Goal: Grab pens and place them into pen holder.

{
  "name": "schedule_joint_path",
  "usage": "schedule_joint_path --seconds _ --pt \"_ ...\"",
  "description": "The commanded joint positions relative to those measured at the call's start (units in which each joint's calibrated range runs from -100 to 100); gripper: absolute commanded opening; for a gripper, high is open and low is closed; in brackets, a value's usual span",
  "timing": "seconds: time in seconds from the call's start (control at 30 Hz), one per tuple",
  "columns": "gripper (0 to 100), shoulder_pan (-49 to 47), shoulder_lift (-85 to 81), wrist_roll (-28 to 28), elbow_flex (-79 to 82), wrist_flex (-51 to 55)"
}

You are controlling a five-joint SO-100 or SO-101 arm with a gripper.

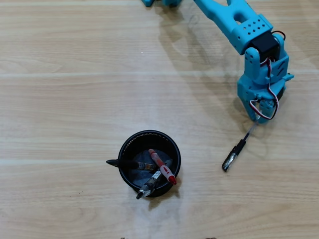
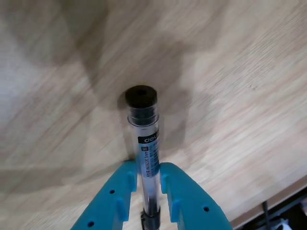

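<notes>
Claw (image 2: 146, 184) closed on the clear pen with black cap (image 2: 146, 143), blue fingers (image 2: 115, 201) pressed to both sides of the barrel in the wrist view; overhead view shows this pen (image 1: 236, 152) slanting down-left from the claw (image 1: 255, 119) above the wooden table (image 1: 60, 99); pen holder (image 1: 130, 143) stands well apart to the left, three pens (image 1: 162, 167) leaning inside it.

"deli" label on clear pen (image 2: 147, 143)
</notes>
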Motion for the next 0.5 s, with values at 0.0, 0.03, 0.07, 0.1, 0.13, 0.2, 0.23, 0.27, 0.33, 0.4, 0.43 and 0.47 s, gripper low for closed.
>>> schedule_joint_path --seconds 0.0,0.03,0.07,0.1,0.13,0.2,0.23,0.27,0.33,0.4,0.43,0.47 --pt "5 -0.4 -0.6 0.1 1.9 0.4" --pt "5 -0.4 -0.6 0.1 1.9 0.4" --pt "5 -0.4 -0.6 0.1 1.9 0.4" --pt "5 -0.4 -0.6 0.1 1.9 0.5" --pt "5 -0.4 -0.6 0.0 1.9 0.5" --pt "5 -0.4 -0.7 -0.1 1.9 0.5" --pt "5 -0.3 -0.7 -0.1 1.9 0.5" --pt "5 -0.2 -0.7 -0.2 1.9 0.5" --pt "2 -0.2 -0.7 -0.3 1.9 0.5" --pt "2 -0.3 -0.7 -0.3 1.9 0.7" --pt "2 -0.4 -0.7 -0.3 1.9 0.8" --pt "2 -0.4 -0.7 -0.3 1.9 0.8"
